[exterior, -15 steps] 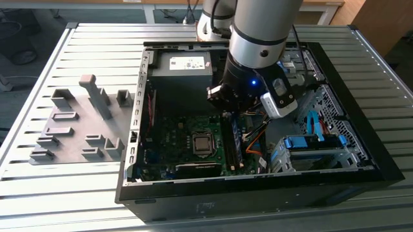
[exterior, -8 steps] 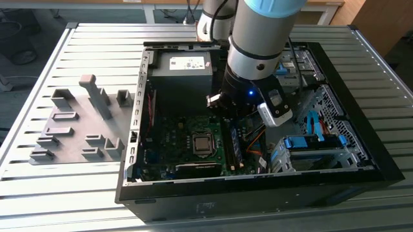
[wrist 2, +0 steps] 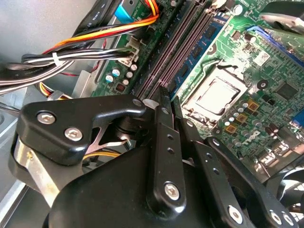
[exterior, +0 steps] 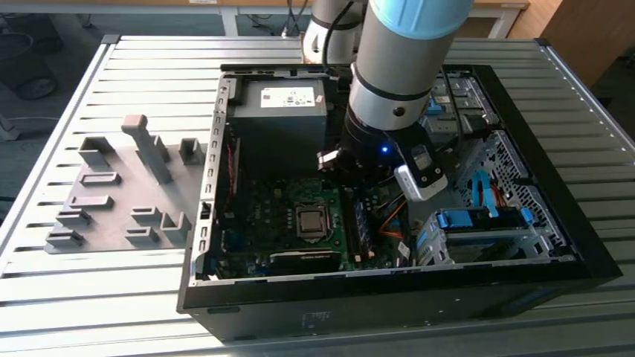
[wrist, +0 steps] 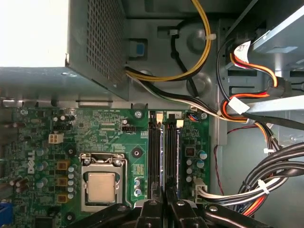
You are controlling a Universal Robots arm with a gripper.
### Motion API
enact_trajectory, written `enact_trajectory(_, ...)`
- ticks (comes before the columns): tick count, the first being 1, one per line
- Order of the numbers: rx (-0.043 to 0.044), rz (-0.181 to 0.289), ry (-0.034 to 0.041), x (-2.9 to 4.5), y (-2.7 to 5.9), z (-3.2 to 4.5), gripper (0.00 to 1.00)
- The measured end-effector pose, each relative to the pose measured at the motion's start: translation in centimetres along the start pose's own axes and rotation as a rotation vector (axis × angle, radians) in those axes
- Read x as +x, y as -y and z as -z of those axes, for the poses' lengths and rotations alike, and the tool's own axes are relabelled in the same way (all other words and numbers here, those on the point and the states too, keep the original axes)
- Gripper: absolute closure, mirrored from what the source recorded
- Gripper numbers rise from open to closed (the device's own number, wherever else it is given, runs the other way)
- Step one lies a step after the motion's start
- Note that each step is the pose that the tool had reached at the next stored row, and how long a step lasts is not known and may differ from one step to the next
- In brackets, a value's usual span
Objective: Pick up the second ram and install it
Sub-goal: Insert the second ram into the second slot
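A robotics lab: slatted metal workbench (exterior: 79, 290); opened computer case (exterior: 397, 297); grey fixture blocks (exterior: 129, 193).

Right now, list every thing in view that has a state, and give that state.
computer case: open, side panel off, lying flat on the table
processor: seated in its socket, bare, no cooler on it
memory slots: directly below the gripper; at least one filled
gripper: lowered inside the case, over the memory slots
grey blocks: upright, outside the case at the exterior view's left
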State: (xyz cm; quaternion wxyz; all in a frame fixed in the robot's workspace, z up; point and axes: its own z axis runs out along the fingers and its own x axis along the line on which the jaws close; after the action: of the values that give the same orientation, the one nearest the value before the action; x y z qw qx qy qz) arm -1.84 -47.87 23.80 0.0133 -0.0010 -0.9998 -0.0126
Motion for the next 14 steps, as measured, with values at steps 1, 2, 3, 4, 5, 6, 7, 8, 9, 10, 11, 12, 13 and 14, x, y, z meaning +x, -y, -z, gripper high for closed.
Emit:
enact_trajectory(1,-0.0001,0.000,0.0000,0.00,0.00,-0.01,0.86)
enact_trajectory(2,-0.0002,0.000,0.0000,0.00,0.00,-0.01,0.86)
enact_trajectory(3,-0.0003,0.000,0.0001,0.00,0.00,-0.04,0.86)
enact_trajectory(4,-0.0006,0.000,0.0002,0.00,0.02,-0.07,0.86)
enact_trajectory(5,-0.0004,0.000,0.0001,-0.01,0.05,-0.09,0.86)
enact_trajectory(6,-0.0003,0.000,-0.0002,-0.01,0.08,-0.16,0.86)
enact_trajectory(7,-0.0003,0.000,-0.0006,-0.01,0.10,-0.27,0.86)
enact_trajectory(8,-0.0002,0.000,-0.0008,-0.01,0.13,-0.39,0.86)
enact_trajectory(9,-0.0002,0.000,-0.0010,-0.01,0.16,-0.50,0.86)
enact_trajectory(10,-0.0003,0.000,-0.0011,-0.02,0.17,-0.64,0.86)
enact_trajectory(11,-0.0003,0.000,-0.0013,-0.02,0.18,-0.79,0.86)
enact_trajectory(12,-0.0002,0.000,-0.0015,-0.02,0.18,-0.92,0.86)
enact_trajectory(13,-0.0003,0.000,-0.0017,-0.03,0.19,-1.02,0.86)
enact_trajectory(14,-0.0002,0.000,-0.0019,-0.02,0.19,-1.11,0.86)
